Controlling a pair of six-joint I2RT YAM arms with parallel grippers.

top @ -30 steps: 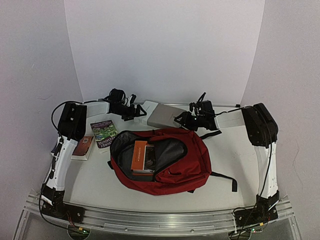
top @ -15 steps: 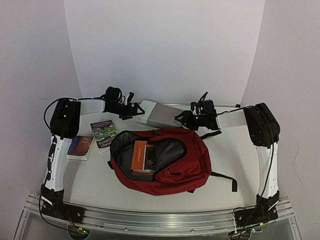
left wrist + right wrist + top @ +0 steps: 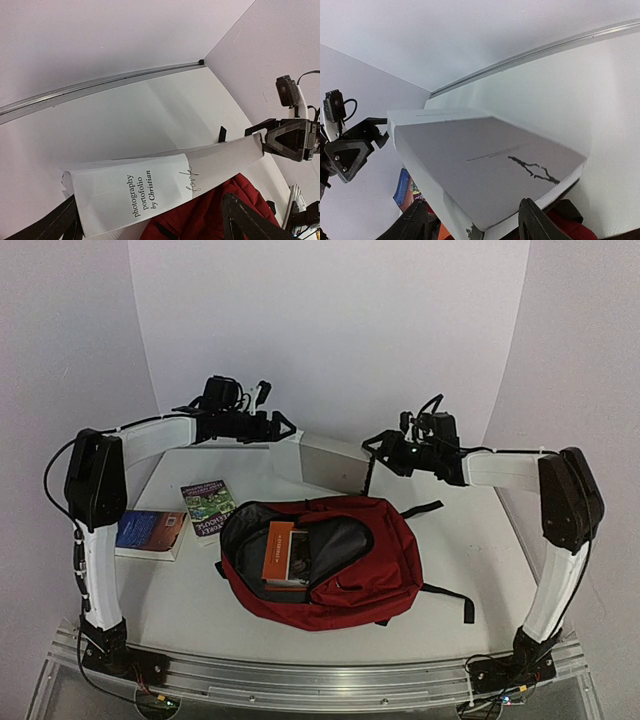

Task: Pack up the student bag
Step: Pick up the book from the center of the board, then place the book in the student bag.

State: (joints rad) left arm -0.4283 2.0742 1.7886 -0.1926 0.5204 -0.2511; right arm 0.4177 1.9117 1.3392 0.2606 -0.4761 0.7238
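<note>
Left end effector (image 3: 283, 429) is pinching one end of the white book (image 3: 328, 454). Right end effector (image 3: 372, 447) is pinching the opposite end. The book hangs between the two, off the desk (image 3: 470, 530), just behind the student bag (image 3: 340, 570).

Left wrist view: the cover text reads "photography portfolio by Christian", and the right end effector is clamped on the far corner.

The bag lies flat mid-desk, between the two arms. Its main compartment is unzipped and gapes open on the left side, with grey lining showing. A black strap (image 3: 448, 596) trails out to the right. An orange book (image 3: 282, 552) sits inside the opening.

Two more books lie on the desk left of the bag. The green/purple one (image 3: 207, 506) is just beside the bag. The blue/red one (image 3: 150, 532) is further left, next to the left arm.
</note>
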